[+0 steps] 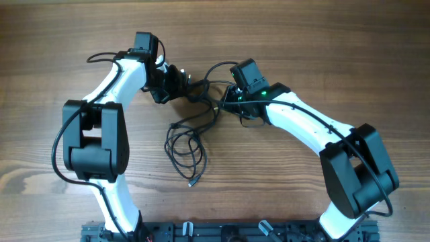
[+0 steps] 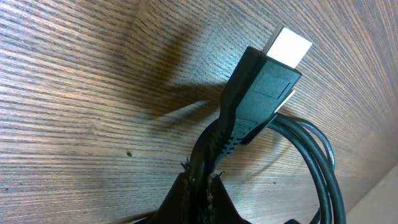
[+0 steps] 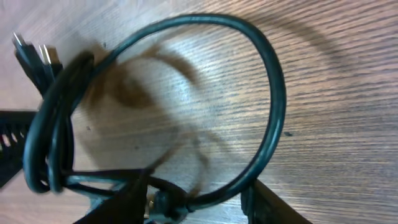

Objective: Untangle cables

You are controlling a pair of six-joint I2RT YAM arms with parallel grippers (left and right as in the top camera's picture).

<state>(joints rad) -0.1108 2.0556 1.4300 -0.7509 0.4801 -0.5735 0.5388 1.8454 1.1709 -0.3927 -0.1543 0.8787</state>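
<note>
The cables lie as thin black loops between the two arms, with one small plug end nearest the front. My left gripper is shut on a cable just behind a black plug with a bright metal tip; its fingertips pinch the cord, and a loop curves past on the right. My right gripper stands open at the tangle's right end. A wide cable loop and a small knot lie between its fingers, and two more plug ends show at the far left.
The wooden table stretches around the tangle on all sides. The arms' bases and a black rail line the front edge. Thicker black wires run along both white arms.
</note>
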